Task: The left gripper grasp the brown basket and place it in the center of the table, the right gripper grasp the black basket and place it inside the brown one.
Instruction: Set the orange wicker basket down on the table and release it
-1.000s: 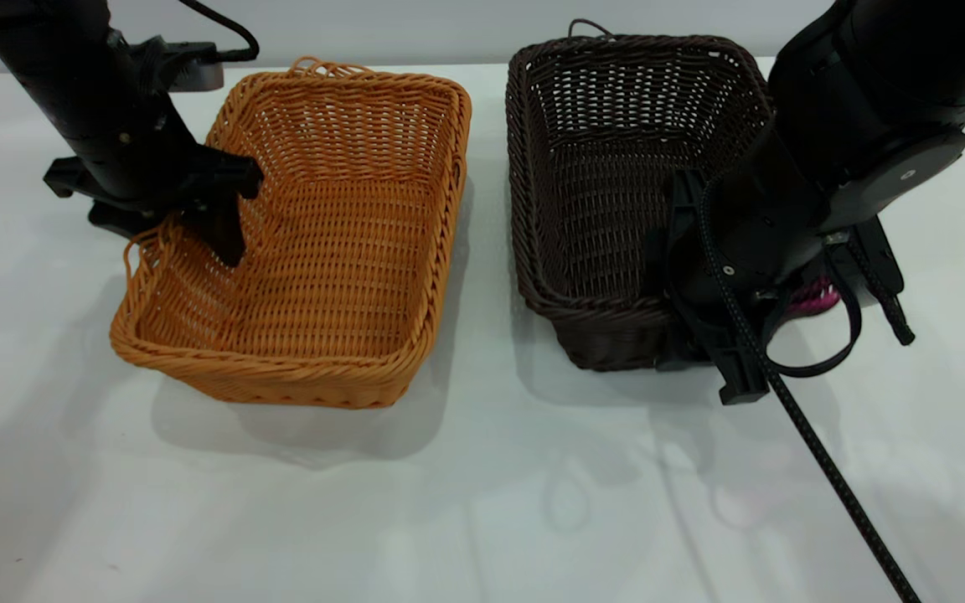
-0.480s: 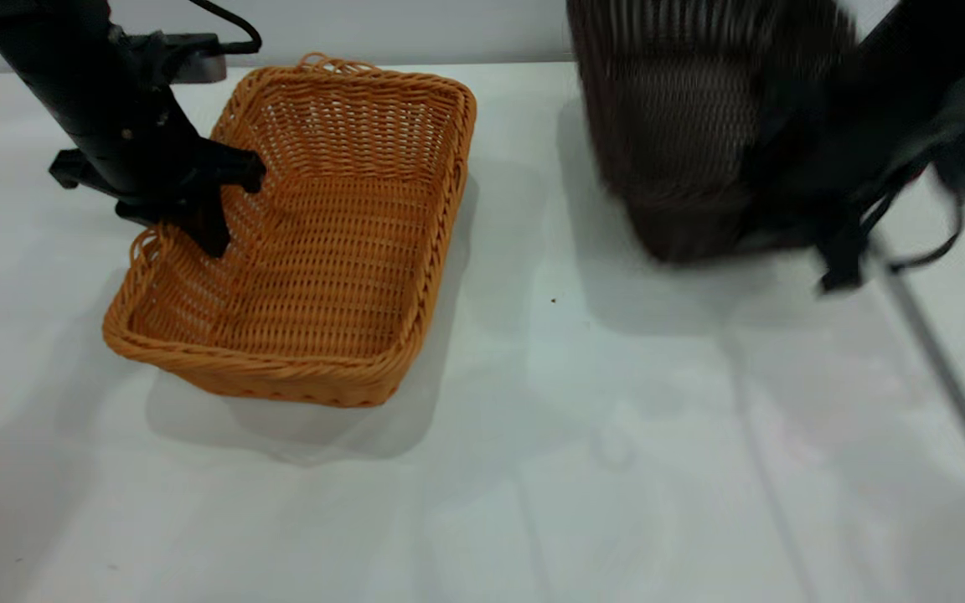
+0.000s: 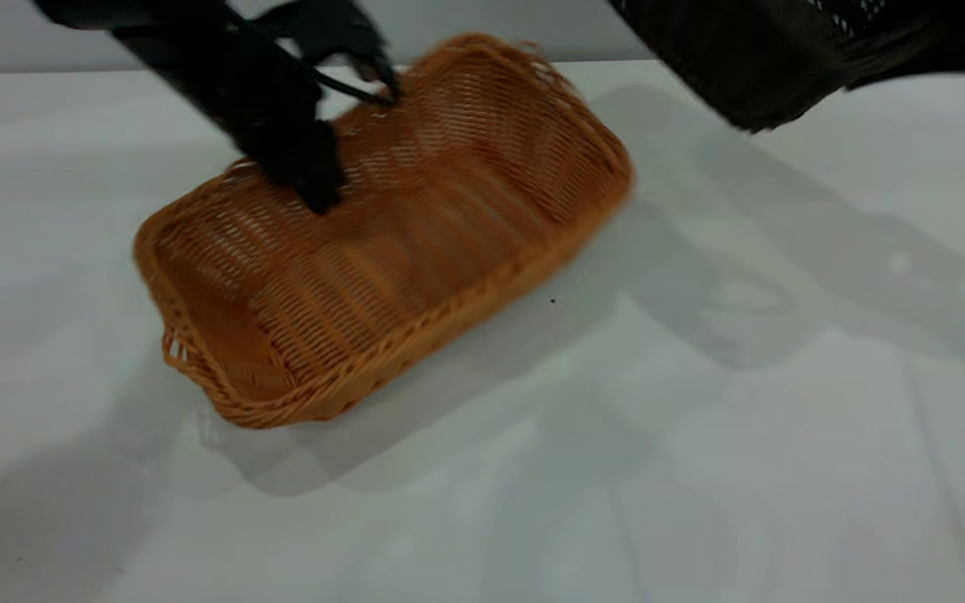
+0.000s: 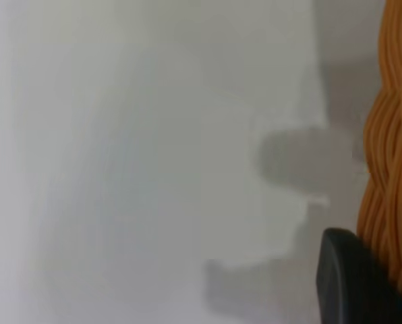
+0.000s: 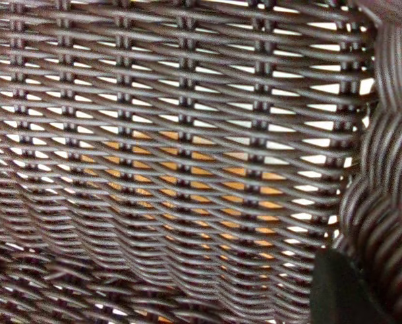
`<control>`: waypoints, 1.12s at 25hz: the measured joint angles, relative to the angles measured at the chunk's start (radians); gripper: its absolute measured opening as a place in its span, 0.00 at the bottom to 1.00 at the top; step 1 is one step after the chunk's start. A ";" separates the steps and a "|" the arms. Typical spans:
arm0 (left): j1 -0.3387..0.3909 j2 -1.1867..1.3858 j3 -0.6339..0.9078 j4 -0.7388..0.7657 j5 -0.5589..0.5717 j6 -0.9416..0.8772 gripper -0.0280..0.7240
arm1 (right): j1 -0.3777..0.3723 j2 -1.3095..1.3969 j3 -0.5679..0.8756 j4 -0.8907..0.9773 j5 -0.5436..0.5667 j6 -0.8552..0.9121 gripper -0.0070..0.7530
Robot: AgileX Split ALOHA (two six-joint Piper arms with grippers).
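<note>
We are gripping both baskets
Left gripper [image 3: 315, 180] is pinching the brown basket [image 3: 415, 251] rim; the black basket [image 3: 750, 59] is hanging at 1 o'clock, right claw unclear

We read no text, label, brand, number or sign on anything in these views.

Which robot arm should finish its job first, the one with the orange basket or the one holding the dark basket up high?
Probably the left. The left gripper grips the brown basket by its rim, tilted and askew on the table, so it needs settling first. The black basket hangs up high, ready to drop in afterwards.
</note>
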 joint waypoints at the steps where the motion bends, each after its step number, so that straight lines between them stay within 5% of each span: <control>1: -0.024 0.002 -0.001 0.000 -0.013 0.052 0.15 | -0.018 0.000 -0.029 -0.035 0.055 -0.003 0.14; 9: -0.171 0.028 -0.004 0.022 -0.059 0.328 0.15 | -0.048 0.000 -0.190 -0.175 0.217 -0.009 0.14; 18: -0.180 0.030 -0.004 0.029 -0.062 0.331 0.18 | -0.048 0.000 -0.203 -0.191 0.232 -0.010 0.14; 28: -0.180 0.037 0.001 0.041 -0.148 0.268 0.61 | -0.056 0.000 -0.218 -0.181 0.246 -0.010 0.14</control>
